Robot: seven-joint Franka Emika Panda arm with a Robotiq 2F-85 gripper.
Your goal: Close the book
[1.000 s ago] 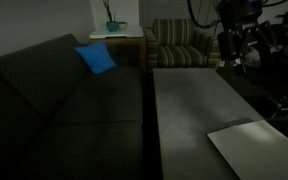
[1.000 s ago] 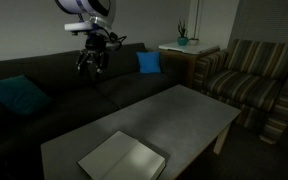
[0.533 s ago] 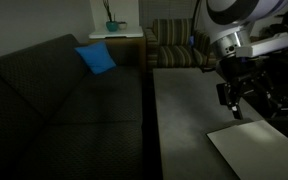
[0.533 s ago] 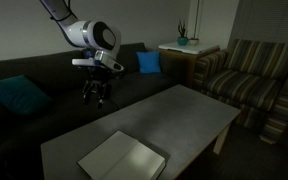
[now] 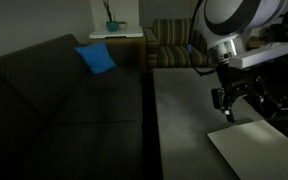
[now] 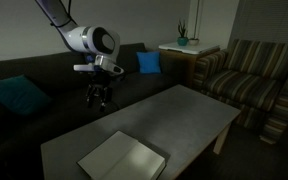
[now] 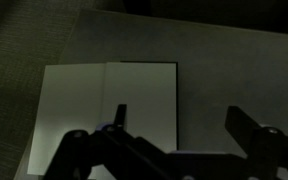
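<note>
Lying open and flat, the book (image 7: 109, 100) sits under and just ahead of the pincer (image 7: 176, 122) in the wrist view, two pale pages split by a centre crease. Pincer spread wide: one finger (image 7: 118, 120) shows over the page beside the crease, the other over bare counter (image 7: 224, 70) past the book's edge. No contact visible between pincer and book.

In an exterior view the pincer (image 5: 230, 106) hangs in the air, pointing down, with the book (image 5: 260, 150) below it near the end of the long grey counter (image 5: 179, 110). In an exterior view from the opposite side, the pincer (image 6: 99, 99) hovers by the counter's (image 6: 174, 115) sofa-side edge, and the book (image 6: 123, 158) lies lower, apart from it.

Dark sofa (image 5: 44, 100) (image 6: 144, 90) runs alongside the counter. Blue cushion (image 5: 96, 58) (image 6: 149, 62) rests on it, well apart from the pincer. Striped armchair (image 5: 179, 45) (image 6: 246, 75) stands beyond the counter's far end, with a potted plant (image 5: 111, 22) (image 6: 182, 38) near it.
</note>
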